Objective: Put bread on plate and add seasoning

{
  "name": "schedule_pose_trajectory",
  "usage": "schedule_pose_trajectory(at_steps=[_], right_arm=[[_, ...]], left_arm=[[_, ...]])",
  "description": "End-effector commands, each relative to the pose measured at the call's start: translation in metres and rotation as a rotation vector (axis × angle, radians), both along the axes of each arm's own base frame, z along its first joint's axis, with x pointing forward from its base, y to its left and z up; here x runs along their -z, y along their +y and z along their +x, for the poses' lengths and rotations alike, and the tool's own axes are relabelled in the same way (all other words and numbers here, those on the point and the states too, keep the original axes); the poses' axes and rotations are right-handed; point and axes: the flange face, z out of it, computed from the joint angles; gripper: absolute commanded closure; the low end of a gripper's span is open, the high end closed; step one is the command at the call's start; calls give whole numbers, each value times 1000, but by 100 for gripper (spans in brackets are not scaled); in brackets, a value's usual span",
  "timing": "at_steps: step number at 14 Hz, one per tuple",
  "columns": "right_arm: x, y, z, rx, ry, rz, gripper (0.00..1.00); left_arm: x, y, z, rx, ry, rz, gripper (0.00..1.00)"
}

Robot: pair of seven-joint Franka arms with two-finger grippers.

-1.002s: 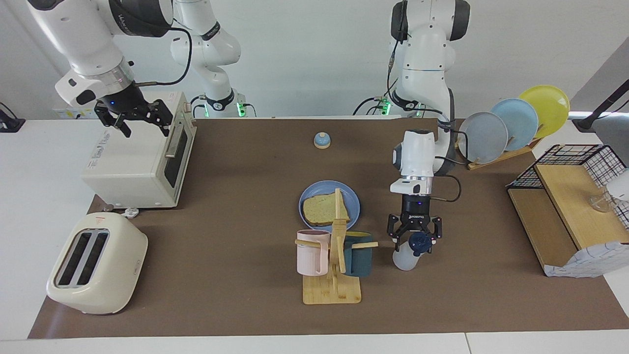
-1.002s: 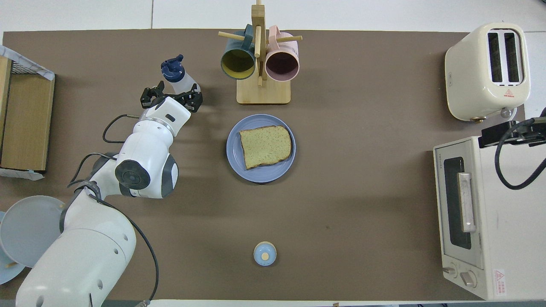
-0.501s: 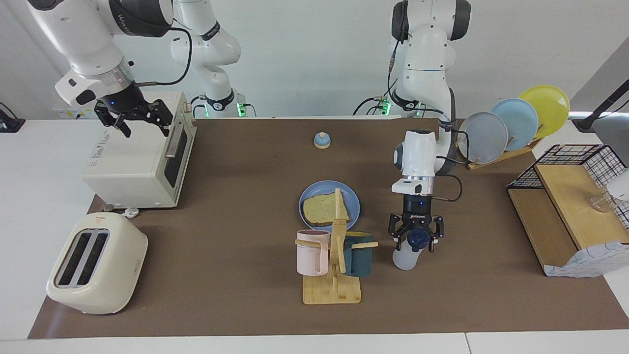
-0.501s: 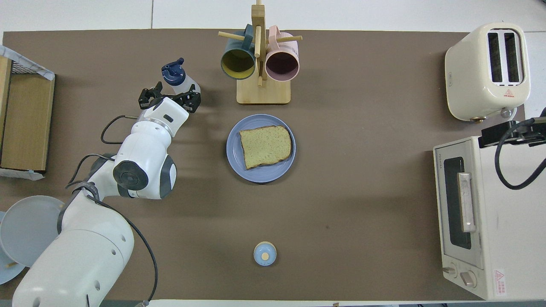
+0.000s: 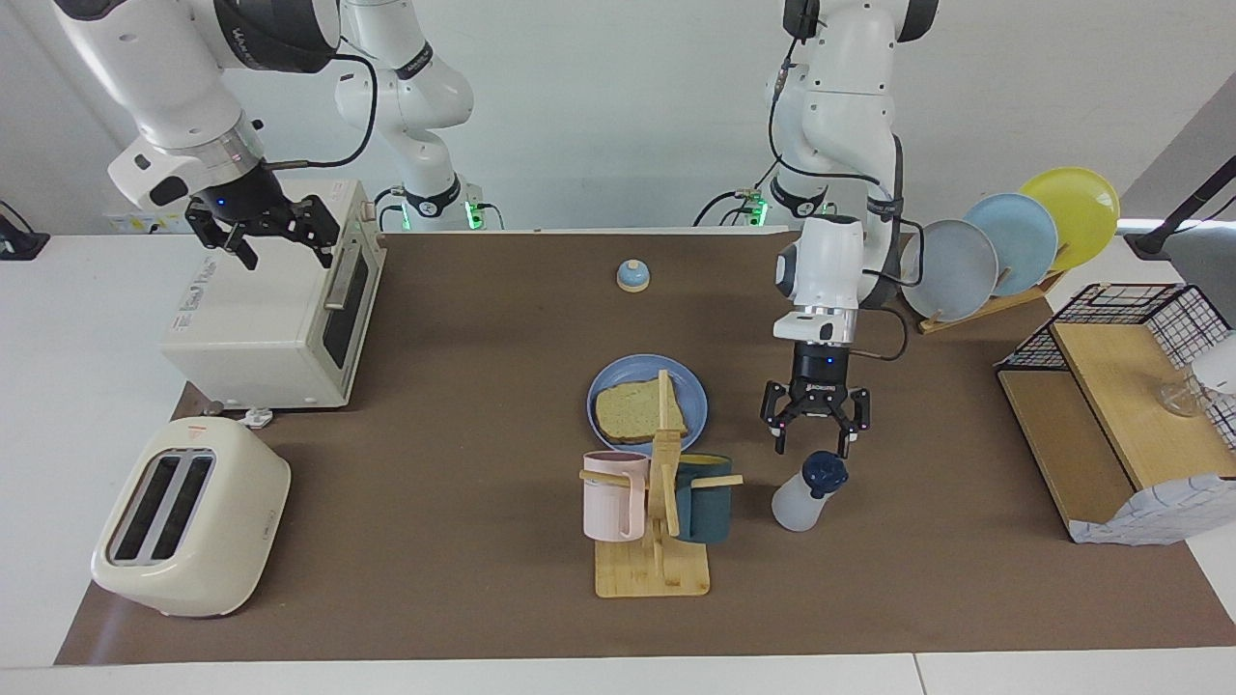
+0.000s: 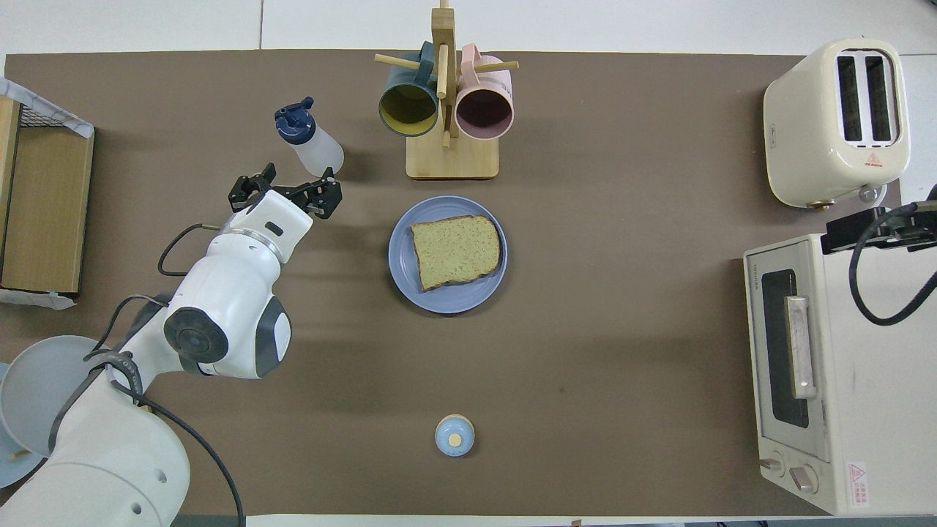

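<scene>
In the facing view, we are seeing the left gripper (image 5: 816,439) hanging wrist-down at centre right of the frame, fingers spread and holding nothing, just above the seasoning (image 5: 807,492), which is standing free. The bread (image 5: 637,408) is lying on the plate (image 5: 690,388) at centre. The right gripper (image 5: 280,241) is waiting, open, over the oven (image 5: 270,309) at upper left.

In the overhead view, we are seeing the left gripper (image 6: 284,194) at upper left, below the seasoning (image 6: 309,139); the bread (image 6: 455,251) is sitting on the plate (image 6: 402,274) at centre.
</scene>
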Motion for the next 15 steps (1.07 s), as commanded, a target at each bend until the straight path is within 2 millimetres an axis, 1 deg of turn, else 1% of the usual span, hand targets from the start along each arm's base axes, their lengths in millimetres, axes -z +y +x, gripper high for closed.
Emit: schedule_pose_trajectory(at_steps=[1, 2, 4, 6, 7, 11, 13, 15], right_arm=[[-1, -4, -3, -19, -1, 2, 0], [-1, -4, -3, -19, -1, 2, 0], [-1, -4, -3, -19, -1, 2, 0], [-1, -4, -3, -19, -1, 2, 0], [-1, -5, -3, -17, -1, 2, 0], [-1, -4, -3, -19, -1, 2, 0], [-1, -5, -3, -17, -1, 2, 0], [-1, -5, -3, -17, -1, 2, 0]], left_arm=[[-46, -5, -26, 29, 123, -50, 0], [-61, -5, -29, 36, 145, -64, 0], [-83, -6, -35, 53, 208, -79, 0], [-110, -8, -37, 74, 275, -87, 0], [-122, -9, -36, 83, 317, -84, 0], [-186, -12, -23, 117, 452, -58, 0], [-211, -11, -22, 116, 494, 1, 0], [-242, -9, -23, 93, 539, 61, 0]])
